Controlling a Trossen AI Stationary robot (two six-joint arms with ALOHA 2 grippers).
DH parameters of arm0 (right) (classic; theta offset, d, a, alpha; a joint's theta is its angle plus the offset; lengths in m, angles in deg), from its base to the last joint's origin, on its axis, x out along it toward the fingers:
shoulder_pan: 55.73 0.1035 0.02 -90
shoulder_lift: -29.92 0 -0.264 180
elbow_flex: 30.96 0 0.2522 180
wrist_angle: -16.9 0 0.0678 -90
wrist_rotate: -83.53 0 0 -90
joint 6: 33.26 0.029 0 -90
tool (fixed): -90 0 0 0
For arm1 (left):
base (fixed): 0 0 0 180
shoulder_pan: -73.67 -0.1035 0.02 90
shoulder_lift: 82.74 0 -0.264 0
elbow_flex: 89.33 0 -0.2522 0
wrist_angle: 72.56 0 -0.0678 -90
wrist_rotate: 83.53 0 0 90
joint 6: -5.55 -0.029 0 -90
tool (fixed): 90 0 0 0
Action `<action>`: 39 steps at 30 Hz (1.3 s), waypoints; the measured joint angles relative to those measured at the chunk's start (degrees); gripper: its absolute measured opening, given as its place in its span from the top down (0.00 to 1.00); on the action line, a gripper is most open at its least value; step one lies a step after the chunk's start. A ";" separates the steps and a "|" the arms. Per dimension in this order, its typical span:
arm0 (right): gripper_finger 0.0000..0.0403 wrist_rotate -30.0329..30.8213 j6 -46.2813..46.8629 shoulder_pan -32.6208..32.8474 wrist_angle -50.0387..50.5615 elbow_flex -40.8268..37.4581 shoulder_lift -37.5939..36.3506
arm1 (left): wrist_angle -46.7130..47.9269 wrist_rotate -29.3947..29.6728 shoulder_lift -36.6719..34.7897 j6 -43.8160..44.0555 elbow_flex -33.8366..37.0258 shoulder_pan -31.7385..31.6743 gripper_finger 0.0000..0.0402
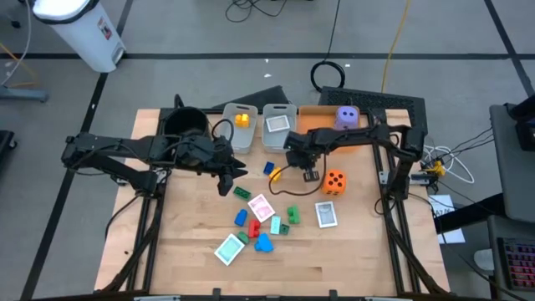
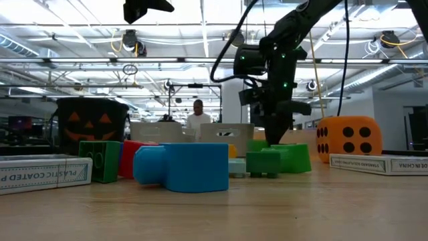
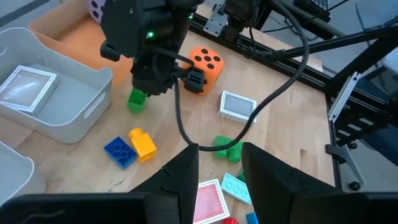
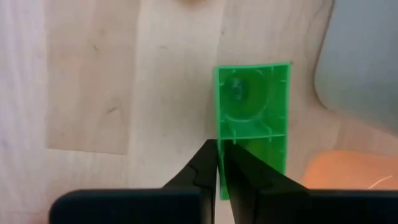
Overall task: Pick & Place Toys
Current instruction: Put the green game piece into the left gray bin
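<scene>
orange die (image 1: 334, 181) black-dotted; green block (image 4: 252, 118).

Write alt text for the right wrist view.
The right gripper, fingers nearly together, pinches the edge of a green block lying on the wooden table. A clear bin's corner shows beside it.
</scene>
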 joint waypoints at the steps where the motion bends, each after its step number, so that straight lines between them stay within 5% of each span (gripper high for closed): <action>1: 0.98 -0.20 0.03 0.24 0.02 0.00 -0.36 | 0.00 0.01 0.00 0.01 0.00 0.00 0.68; 13: 1.00 -8.10 10.45 3.48 -3.17 -0.02 -13.31 | -0.04 -0.02 0.00 0.15 0.00 0.00 0.68; 18: 1.00 -14.62 22.21 5.01 -13.13 -0.02 -22.28 | -0.60 -0.02 0.00 0.13 0.00 -0.09 0.68; 23: 1.00 -14.84 31.23 6.72 -28.56 0.00 -28.08 | -2.91 -0.05 0.15 0.99 0.00 -2.19 0.68; 29: 1.00 -14.81 37.54 7.55 -43.83 0.02 -29.06 | -11.99 -1.07 0.68 1.17 0.04 -5.78 0.68; 39: 1.00 -14.35 38.50 7.67 -46.95 0.02 -28.98 | -23.76 -0.44 1.09 -1.33 0.04 -10.34 0.68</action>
